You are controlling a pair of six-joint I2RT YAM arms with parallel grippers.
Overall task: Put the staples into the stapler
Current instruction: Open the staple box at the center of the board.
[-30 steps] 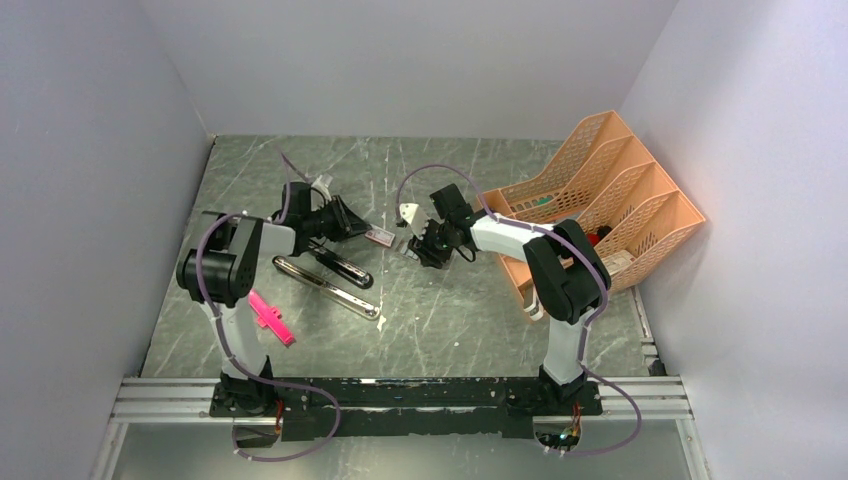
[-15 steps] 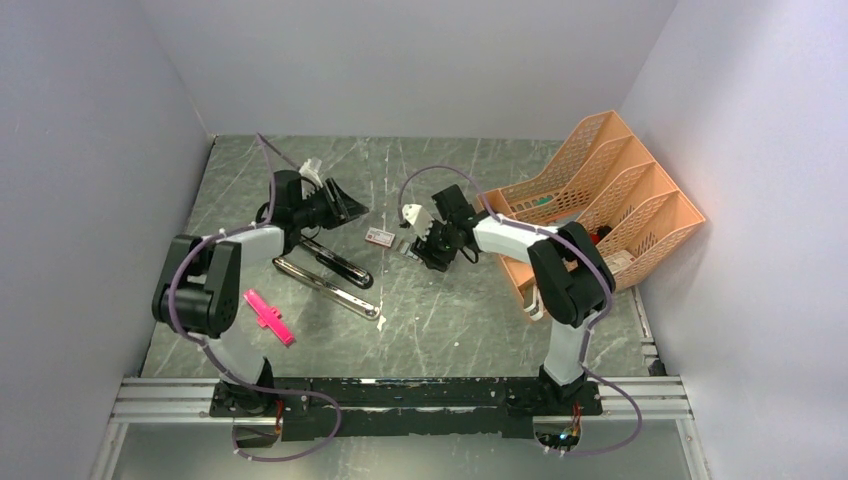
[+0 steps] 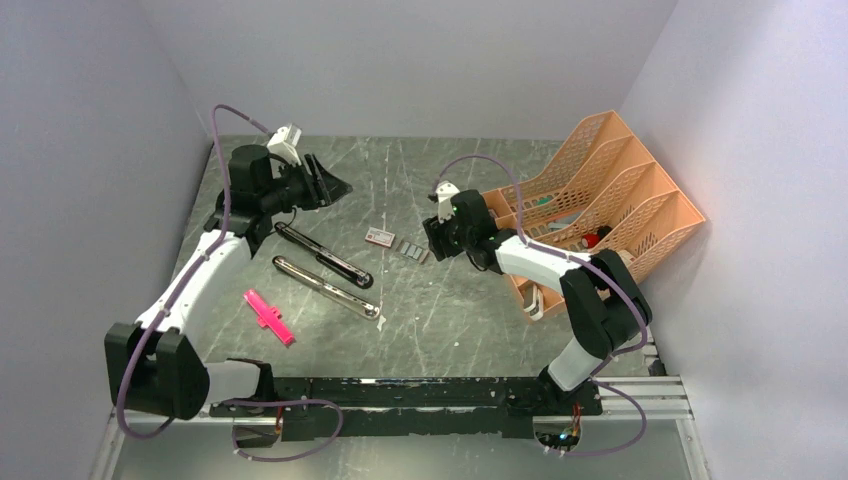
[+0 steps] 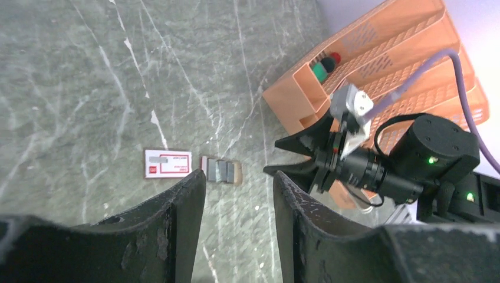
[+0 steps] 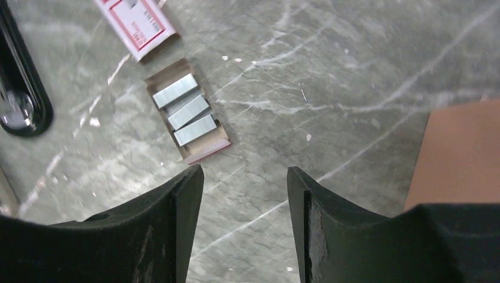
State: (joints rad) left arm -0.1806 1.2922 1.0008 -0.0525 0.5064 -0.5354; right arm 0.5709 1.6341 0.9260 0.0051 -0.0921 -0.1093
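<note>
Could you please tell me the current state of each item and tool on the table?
stapler: swung open, lying flat, untouched.
staples: three strips in their open tray, not loaded.
box sleeve: off the tray, lying flat beside it.
left tool: open, empty, held up high.
right tool: open, empty, near the staples.

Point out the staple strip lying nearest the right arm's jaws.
The strip at the end of the tray farthest from the red-and-white sleeve; the other two strips lie between it and that sleeve.
</note>
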